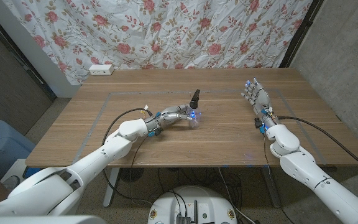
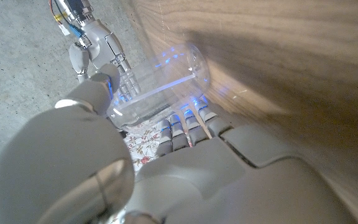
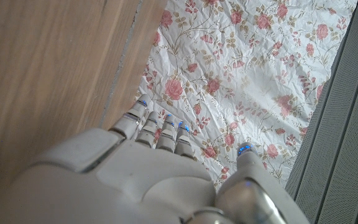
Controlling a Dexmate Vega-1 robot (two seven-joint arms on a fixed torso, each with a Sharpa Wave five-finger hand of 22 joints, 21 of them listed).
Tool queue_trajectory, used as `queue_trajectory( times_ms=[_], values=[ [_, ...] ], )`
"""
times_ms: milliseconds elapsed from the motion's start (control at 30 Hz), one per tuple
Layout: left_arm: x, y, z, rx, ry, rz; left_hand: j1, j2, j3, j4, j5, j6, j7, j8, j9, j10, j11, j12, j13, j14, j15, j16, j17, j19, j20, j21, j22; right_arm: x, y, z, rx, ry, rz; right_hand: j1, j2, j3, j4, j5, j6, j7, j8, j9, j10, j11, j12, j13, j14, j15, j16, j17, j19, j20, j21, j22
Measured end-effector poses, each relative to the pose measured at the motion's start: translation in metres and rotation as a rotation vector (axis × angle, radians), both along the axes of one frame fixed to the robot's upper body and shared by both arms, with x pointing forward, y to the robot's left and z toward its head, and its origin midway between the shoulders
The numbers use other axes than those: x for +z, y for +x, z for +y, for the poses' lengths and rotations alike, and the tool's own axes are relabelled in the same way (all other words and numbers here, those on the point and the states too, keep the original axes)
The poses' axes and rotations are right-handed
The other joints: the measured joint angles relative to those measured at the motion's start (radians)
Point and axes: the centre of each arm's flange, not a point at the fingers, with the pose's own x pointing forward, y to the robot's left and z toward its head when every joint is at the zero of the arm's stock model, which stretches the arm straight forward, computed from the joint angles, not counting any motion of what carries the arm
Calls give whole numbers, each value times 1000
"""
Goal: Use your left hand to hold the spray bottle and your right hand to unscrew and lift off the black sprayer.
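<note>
Closest in, the left robot hand (image 1: 178,114) is open beside the clear spray bottle (image 1: 194,118) near the middle of the wooden desk (image 1: 229,134); its black sprayer (image 1: 195,97) points upward; well apart, the right robot hand (image 1: 255,94) holds nothing, fingers spread.

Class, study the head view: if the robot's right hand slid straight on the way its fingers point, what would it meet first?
Probably nothing on the wooden table: the right hand points toward the far edge and the rose-patterned curtain beyond, though depth is unclear.
</note>
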Motion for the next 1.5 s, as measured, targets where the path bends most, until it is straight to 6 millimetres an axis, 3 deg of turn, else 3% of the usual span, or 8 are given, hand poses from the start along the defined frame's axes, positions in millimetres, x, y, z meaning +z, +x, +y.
queue_trajectory(
  times_ms=[500,800,1100,1500],
  values=[
    [1,3,-5,1,-23,-14,102,0,-54,8,0,122,-44,108,36,148,-69,50,40,135,-4,20,9,77,-1,0,5,-2,-2,-2,-4,8,-4,-11,11,0,0,0,0,0,0,0,0,0,0,0,0,0,0,-5,0,7,0,0],
    [3,4,-7,6,-23,-35,150,30,-95,12,0,157,-62,174,73,245,-94,93,83,223,-4,58,28,127,-1,7,9,-4,-3,-3,-6,12,-6,-11,11,-2,-2,0,0,0,0,0,0,0,0,0,0,0,0,-5,0,7,0,0],
    [4,6,-10,13,-23,-42,186,53,-136,15,0,195,-70,239,112,325,-114,146,125,296,-7,97,53,186,-3,23,14,-5,-4,-4,-8,16,-5,-11,11,-2,-2,0,0,0,0,0,0,0,0,0,0,0,0,-5,0,7,0,0],
    [5,8,-12,33,-40,-54,227,75,-166,16,-4,212,-82,287,145,339,-103,189,169,334,-9,123,76,218,-5,30,19,-5,-6,-5,-10,21,-6,-11,11,2,-7,0,0,0,0,0,0,0,4,0,0,0,0,-9,7,14,0,1]
  ],
)
